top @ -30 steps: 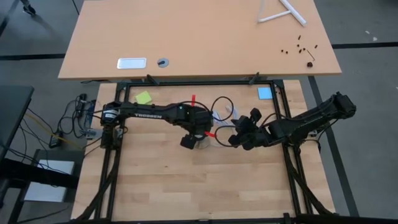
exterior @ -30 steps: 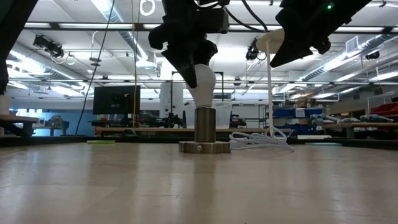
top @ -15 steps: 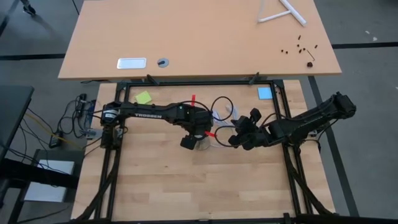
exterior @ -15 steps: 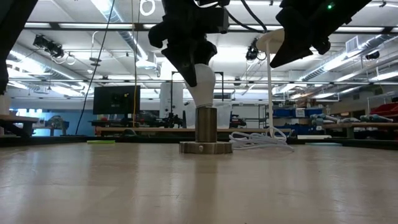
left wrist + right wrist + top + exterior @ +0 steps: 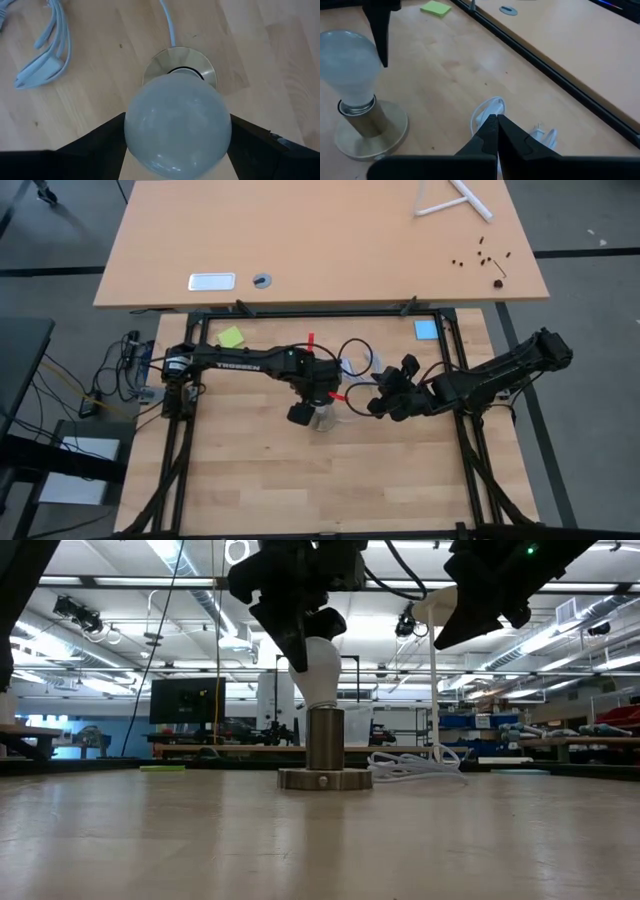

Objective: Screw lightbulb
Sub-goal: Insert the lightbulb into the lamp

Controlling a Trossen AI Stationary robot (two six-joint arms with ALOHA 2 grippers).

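Note:
The white frosted lightbulb (image 5: pixel 177 125) stands with its narrow end in the round metal socket (image 5: pixel 325 778) at the middle of the table, leaning a little off upright (image 5: pixel 347 60). My left gripper (image 5: pixel 177 137) comes down over it, shut on its round head. My right gripper (image 5: pixel 496 120) hangs shut in the air to the socket's right (image 5: pixel 372 406), touching nothing. The socket rests on its flat base (image 5: pixel 370 137), and its white cord (image 5: pixel 45 55) lies coiled beyond it. My left gripper pinches the bulb's round glass head at its widest part (image 5: pixel 131 131) between its two fingers, one on each side. The fingers (image 5: pixel 100 145) come from above, pointing steeply down. The bulb's narrow end sits in the socket's collar (image 5: pixel 325 740), and the bulb leans slightly.
A yellow note (image 5: pixel 231 337) and a blue square (image 5: pixel 426 329) lie near the far edge of the wooden table. A black frame (image 5: pixel 320 311) borders the table. A larger desk (image 5: pixel 320 240) stands beyond it.
My left gripper has tipped and turned a little while staying on the bulb. The bulb's head now leans over, and the socket has slid slightly along the table. My right gripper has kept still.

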